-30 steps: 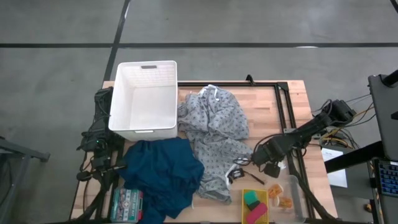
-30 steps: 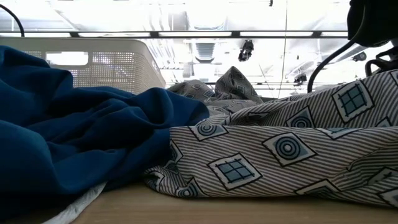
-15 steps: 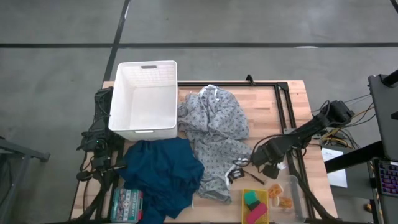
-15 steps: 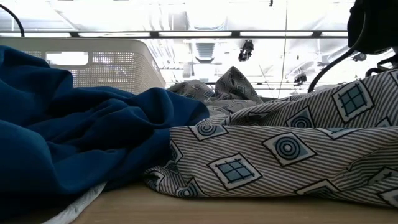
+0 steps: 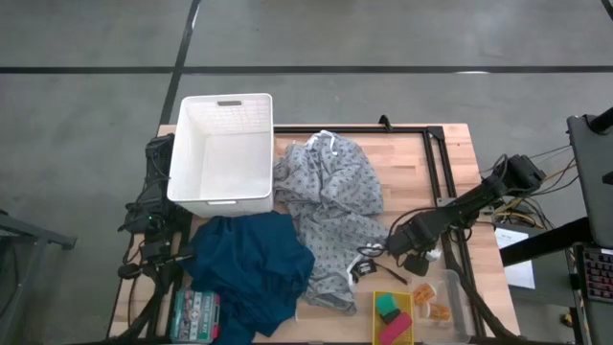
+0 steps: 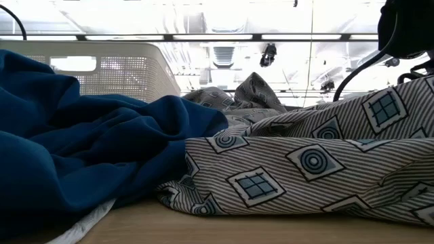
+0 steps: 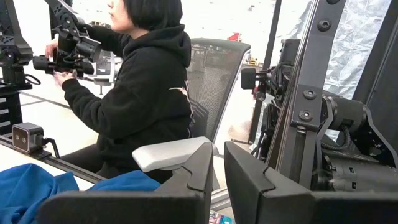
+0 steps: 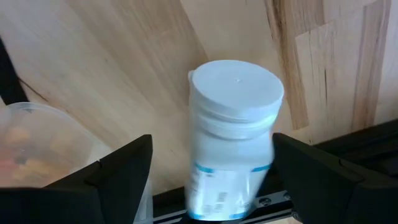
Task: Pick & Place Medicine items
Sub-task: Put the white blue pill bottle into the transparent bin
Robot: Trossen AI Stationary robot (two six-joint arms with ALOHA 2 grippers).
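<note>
The right gripper [image 8: 211,180] stood wide, its fingers [image 8: 118,180] either side of a white bottle [image 8: 233,124] over the table [image 5: 412,163], near its right edge; the left gripper [image 7: 217,180], parked by the left edge, was nearly closed, empty.

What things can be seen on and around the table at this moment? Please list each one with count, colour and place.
Basket: one, white, far left part of the table.
Patterned cloth: one, grey, table middle.
Blue cloth: one, dark blue, near left, beside the patterned cloth.
Flat box: one, green and white with red ends, near left edge.
Blocks: two, green and pink, on a yellow tray at the near edge.
Clear container: one, holding small orange pieces, near right.
White bottle: one, white with blue print, between the right gripper's fingers, not yet gripped.
Person: one, black hoodie, seated beyond the table.
Left gripper: shut, above the table's left side.
Right gripper: open, near right of the table.
</note>
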